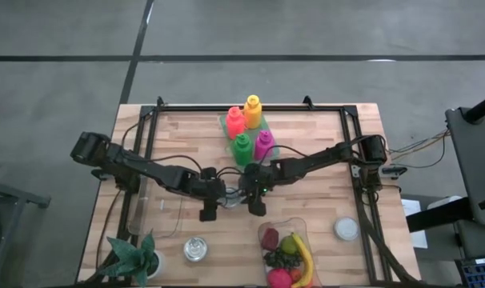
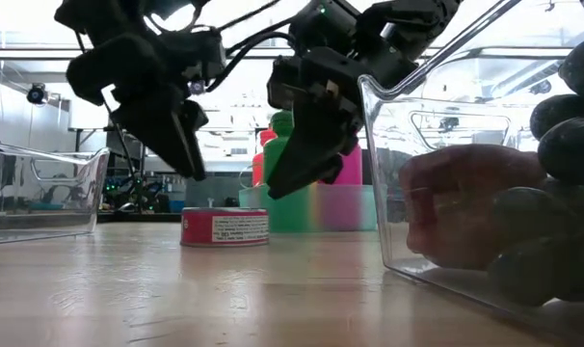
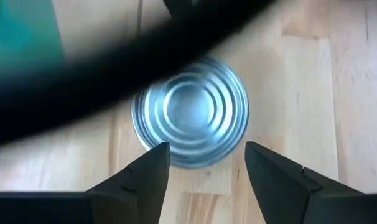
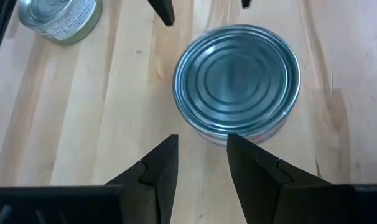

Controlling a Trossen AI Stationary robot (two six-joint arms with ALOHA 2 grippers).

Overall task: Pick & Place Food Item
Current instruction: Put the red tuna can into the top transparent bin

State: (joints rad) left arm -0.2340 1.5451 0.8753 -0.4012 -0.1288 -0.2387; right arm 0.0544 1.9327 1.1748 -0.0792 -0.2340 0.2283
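Wooden table (image 1: pixel 322 188) carries everything, with both dark arms meeting over its middle. Near the front edge sits a clear bin (image 1: pixel 286 248) of fruit. Between the arms a red-labelled can (image 2: pixel 225 227) stands upright. Left claw (image 3: pixel 204 171) hovers above it, parted wide and empty; right claw (image 4: pixel 201 163) hovers alongside, parted narrowly, also empty.

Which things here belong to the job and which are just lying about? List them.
Job in hand:
- red-labelled can
- left tool and right tool, both open above it

Lying about:
- second can
- fruit tub
- coloured bottles
- plant
- white round item
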